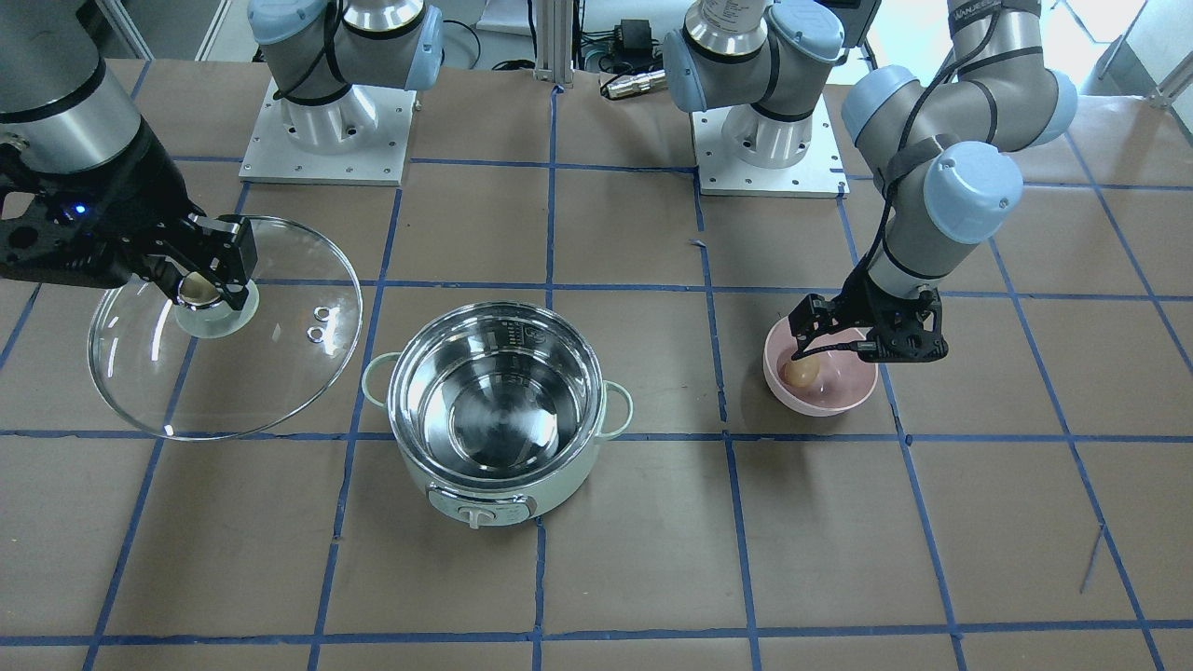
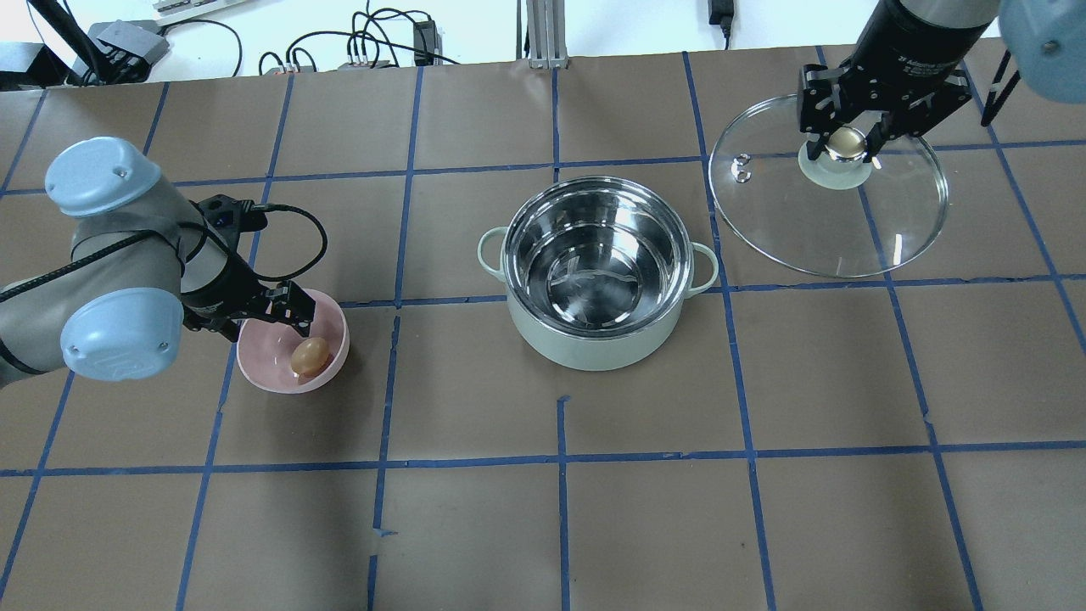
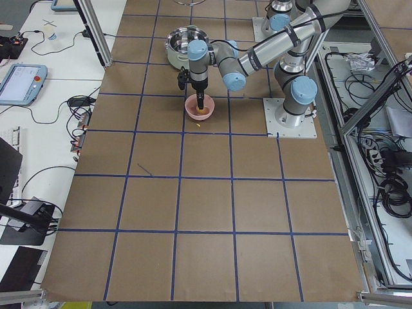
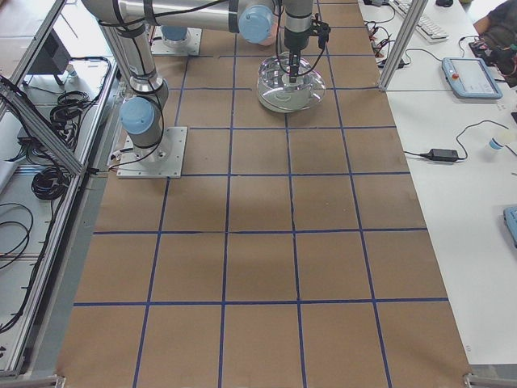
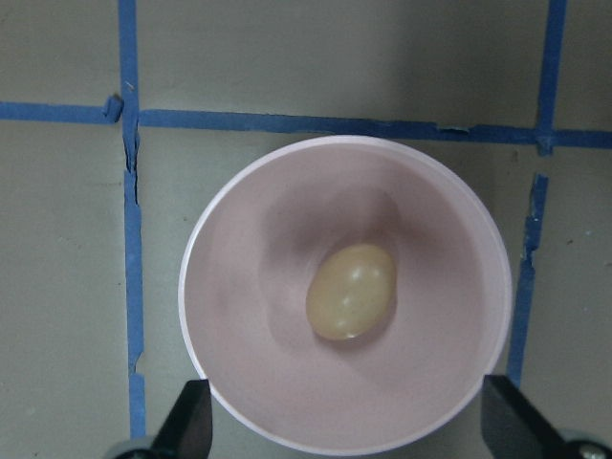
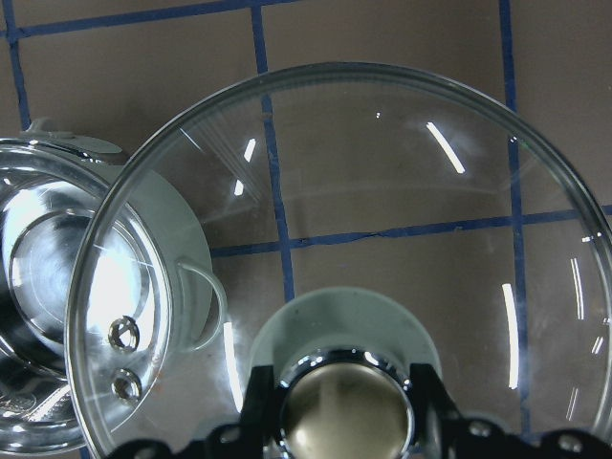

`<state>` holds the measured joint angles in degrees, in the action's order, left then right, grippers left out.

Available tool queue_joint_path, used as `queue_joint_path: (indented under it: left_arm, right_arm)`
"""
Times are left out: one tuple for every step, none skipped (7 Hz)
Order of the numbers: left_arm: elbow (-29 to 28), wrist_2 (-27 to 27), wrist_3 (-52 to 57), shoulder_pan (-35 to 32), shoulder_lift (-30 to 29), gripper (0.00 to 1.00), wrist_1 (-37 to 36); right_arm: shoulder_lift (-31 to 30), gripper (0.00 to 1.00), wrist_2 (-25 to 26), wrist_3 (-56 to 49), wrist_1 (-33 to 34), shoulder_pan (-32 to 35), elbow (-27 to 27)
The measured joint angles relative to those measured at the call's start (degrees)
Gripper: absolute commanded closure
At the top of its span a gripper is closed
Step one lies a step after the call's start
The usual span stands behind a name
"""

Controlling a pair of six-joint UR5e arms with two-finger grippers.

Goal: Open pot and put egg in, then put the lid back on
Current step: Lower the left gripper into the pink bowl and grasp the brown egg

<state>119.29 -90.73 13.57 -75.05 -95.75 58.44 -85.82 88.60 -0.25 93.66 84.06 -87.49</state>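
Note:
The mint-green pot (image 2: 594, 348) stands open in the middle of the table, its steel inside empty; it also shows in the front view (image 1: 559, 475). The light-brown egg (image 2: 310, 357) lies in a pink bowl (image 2: 254, 361). My left gripper (image 2: 270, 321) is open just above the bowl, one finger on each side of the egg (image 5: 351, 291), not touching it. My right gripper (image 2: 846, 146) is shut on the beige knob (image 6: 344, 406) of the glass lid (image 2: 806, 229). It holds the lid beside the pot, off to its side.
The table is brown paper with a grid of blue tape lines. Both arm bases (image 1: 324, 121) stand on the robot's side. The pot's front control panel (image 1: 480, 511) faces away from the robot. Cables and devices lie beyond the table's far edge (image 2: 365, 51).

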Motion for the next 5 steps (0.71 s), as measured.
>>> queue_joint_path:
  left_arm:
    - [0.0, 0.1, 0.1, 0.1, -1.2, 0.00, -0.1]
    - [-0.1, 0.2, 0.1, 0.1, -2.7, 0.01, -0.4]
    - [0.1, 0.3, 0.1, 0.1, -3.9, 0.02, -0.9]
    - [0.3, 0.4, 0.1, 0.2, -4.4, 0.02, -1.2]
    - [0.3, 0.6, 0.1, 0.2, -5.0, 0.02, -1.3]
  right_arm:
    - [-0.1, 0.81, 0.0, -0.1, 0.0, 0.0, -0.2]
    - [-0.1, 0.80, 0.0, -0.1, 0.0, 0.0, -0.3]
    - [-0.1, 0.80, 0.0, -0.1, 0.0, 0.0, -0.3]
    - [-0.1, 0.80, 0.0, -0.1, 0.0, 0.0, -0.3]
    - [-0.1, 0.80, 0.0, -0.1, 0.0, 0.0, -0.3]
